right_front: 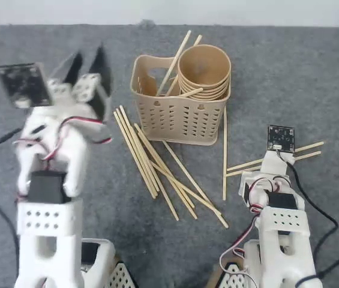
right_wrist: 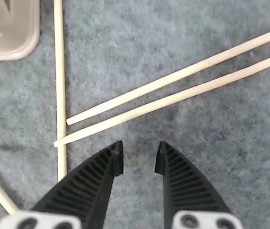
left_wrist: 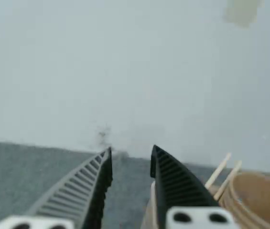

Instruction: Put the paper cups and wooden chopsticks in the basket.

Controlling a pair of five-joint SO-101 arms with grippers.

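Note:
A beige slotted basket [right_front: 175, 117] stands at the table's middle back, holding stacked paper cups [right_front: 204, 73] and a few wooden chopsticks [right_front: 175, 57]. Several loose chopsticks [right_front: 157, 168] lie fanned on the grey carpet in front of it. One chopstick [right_front: 224, 153] lies straight by the basket's right side, and a pair [right_front: 277, 157] lies near the right arm. My left gripper [right_front: 87, 65] is raised left of the basket, open and empty; its wrist view shows the cups [left_wrist: 259, 198] off to one side. My right gripper [right_wrist: 138, 155] hovers low, open, just short of the pair of chopsticks [right_wrist: 173, 90].
Grey carpet covers the table. The basket's corner [right_wrist: 5, 36] and the single straight chopstick [right_wrist: 59, 71] appear in the right wrist view. A pale wall [left_wrist: 125, 71] rises behind the table. Both arm bases stand at the front edge.

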